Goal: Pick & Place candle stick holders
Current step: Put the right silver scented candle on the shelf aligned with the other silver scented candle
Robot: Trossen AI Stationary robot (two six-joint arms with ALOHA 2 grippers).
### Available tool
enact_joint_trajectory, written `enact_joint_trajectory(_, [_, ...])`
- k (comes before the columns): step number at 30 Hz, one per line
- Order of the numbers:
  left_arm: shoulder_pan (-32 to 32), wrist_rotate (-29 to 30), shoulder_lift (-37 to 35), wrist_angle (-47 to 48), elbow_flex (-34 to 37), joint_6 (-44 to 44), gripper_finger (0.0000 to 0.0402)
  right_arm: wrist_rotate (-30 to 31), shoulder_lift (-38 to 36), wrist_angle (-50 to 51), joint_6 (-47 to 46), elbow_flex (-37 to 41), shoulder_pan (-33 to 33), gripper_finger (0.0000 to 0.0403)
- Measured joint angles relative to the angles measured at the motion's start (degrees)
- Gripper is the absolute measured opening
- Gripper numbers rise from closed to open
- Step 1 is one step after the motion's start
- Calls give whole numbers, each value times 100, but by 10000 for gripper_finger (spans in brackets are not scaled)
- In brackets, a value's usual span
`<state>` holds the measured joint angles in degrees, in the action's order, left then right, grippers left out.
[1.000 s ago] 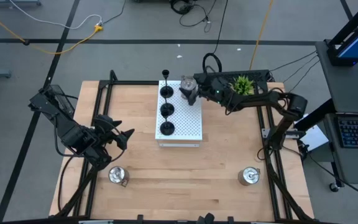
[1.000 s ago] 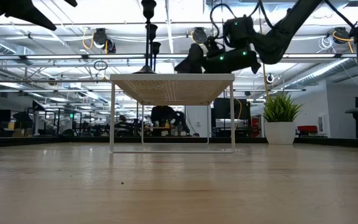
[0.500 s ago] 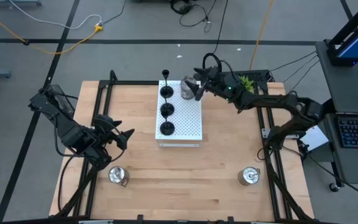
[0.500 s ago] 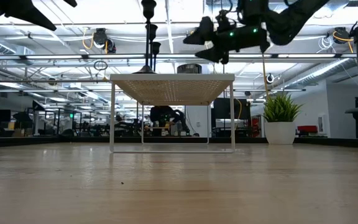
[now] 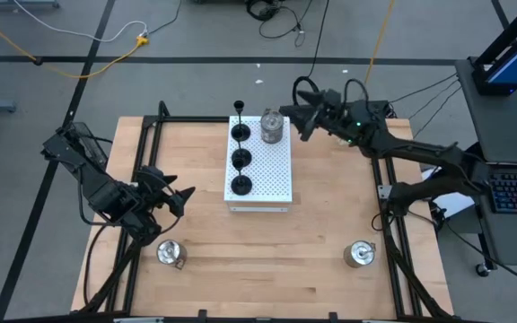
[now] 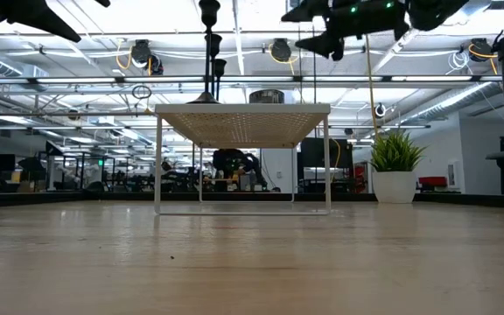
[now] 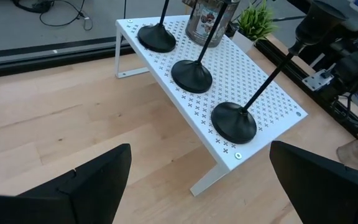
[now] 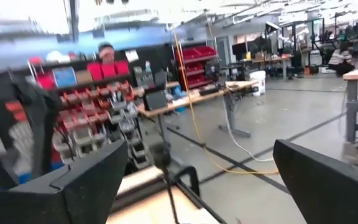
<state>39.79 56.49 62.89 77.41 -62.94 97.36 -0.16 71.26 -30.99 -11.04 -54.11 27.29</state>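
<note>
On the white perforated board (image 5: 272,166) stand three matte black stemmed holders (image 5: 240,160) and one shiny squat silver holder (image 5: 272,126); both claws gape empty.

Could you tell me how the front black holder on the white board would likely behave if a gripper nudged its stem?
The black holder would probably tip rather than slide: its stem is thin and tall above a small round base. It looks rigid, so it shouldn't flex. It stands near the edge of the board, so a toppled holder might fall off.

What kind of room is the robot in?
Probably a big workshop or robot lab: red parts bins fill shelves, workbenches stand in rows, and pipes and lights hang from a high open ceiling.
</note>
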Motion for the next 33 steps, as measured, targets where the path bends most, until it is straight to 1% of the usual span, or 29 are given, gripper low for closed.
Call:
enact_joint_trajectory(3, [0, 1, 9, 0, 0, -45, 390, -17, -198, 14, -588, 0, 0, 390])
enact_joint_trajectory(5, [-1, 0, 11, -1, 0, -101, 390, -194, -336, 182, -858, 0, 0, 387])
enact_joint_trajectory(9, [0, 0, 11, 30, 0, -107, 390, -649, -564, 774, -476, 0, -33, 387])
enact_joint_trajectory(12, [5, 8, 11, 47, 0, -181, 390, -899, -798, 1359, -61, 0, -203, 387])
enact_joint_trajectory(19, [3, 79, -2, 68, 0, -723, 390, -884, -1393, 2561, 246, 0, -780, 386])
enact_joint_trajectory(22, [-27, 86, -2, 27, 0, -963, 390, -771, -1630, 3042, 163, 0, -976, 386])
enact_joint_trajectory(25, [-94, 215, -38, -195, 0, -1266, 390, -389, -1852, 3523, 64, 0, -1176, 386])
enact_joint_trajectory(29, [-287, 186, -89, -886, 0, -2100, 390, 184, -2029, 4076, -21, 0, -1436, 386])
enact_joint_trajectory(33, [-532, 1, -81, -1598, 0, -2951, 390, 451, -2065, 4268, -27, 0, -1629, 386])
